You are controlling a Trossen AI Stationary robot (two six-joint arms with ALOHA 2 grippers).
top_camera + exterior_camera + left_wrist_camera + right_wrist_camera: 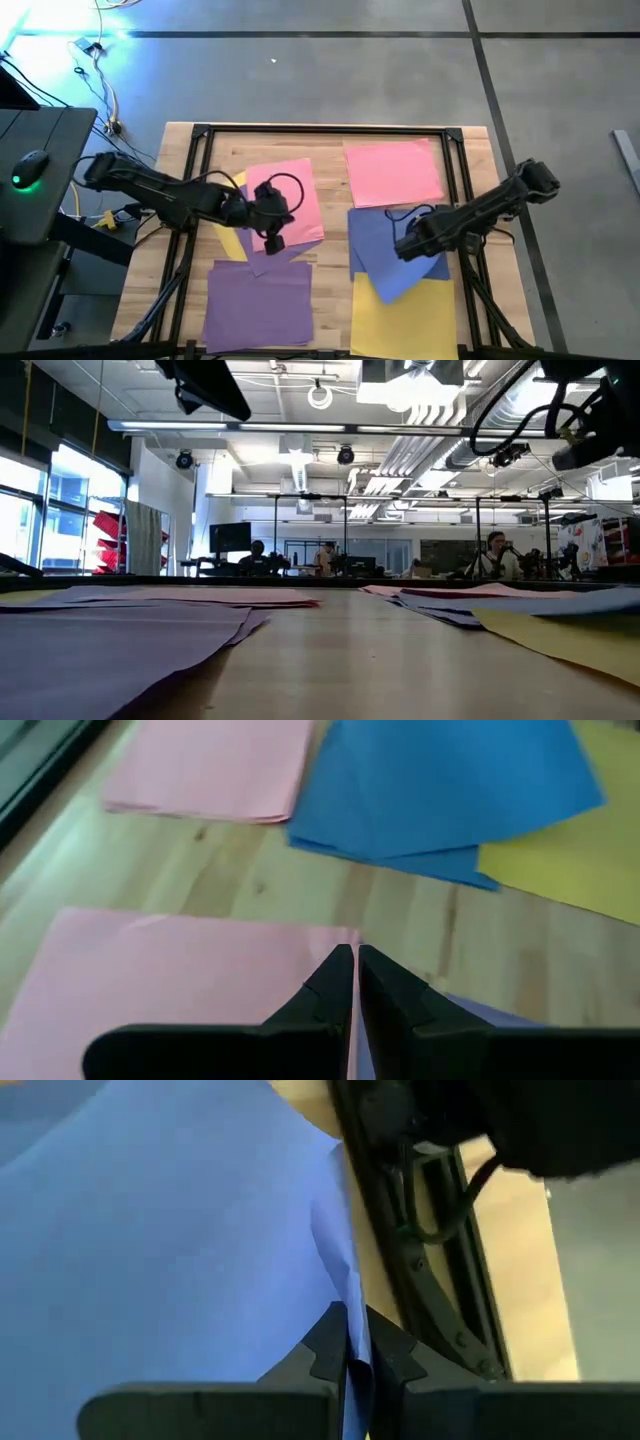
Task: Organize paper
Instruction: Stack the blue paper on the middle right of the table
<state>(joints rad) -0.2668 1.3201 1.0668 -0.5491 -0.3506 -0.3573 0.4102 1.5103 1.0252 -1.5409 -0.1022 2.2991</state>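
The right hand (348, 1355) is pinching the edge of a blue sheet (385, 250) on the bench (330, 300); the left hand (355, 982), clenched empty, is hovering over a pink sheet (300, 200). Dragging slowly and flat should avoid creasing; beyond, another pink sheet (392, 170) is lying.

Counted from high view, flat thin paper patches on wooden table (160, 280):

- Pink square paper: two patches. Far right pink sheet (393, 172); left-centre pink sheet (290, 190).
- Blue paper: one overlapping stack (375, 250), right side; sheet number within cannot tell.
- Purple paper: two patches (260, 300), near left and partly under the left-centre pink sheet; layers cannot tell.
- Yellow paper: two patches. Near right yellow sheet (405, 320); left yellow sheet (230, 240), mostly covered.
- Dark two-finger grippers: two. Left gripper (272, 243); right gripper (403, 250).
- Distant people, low view: about three, blurred.
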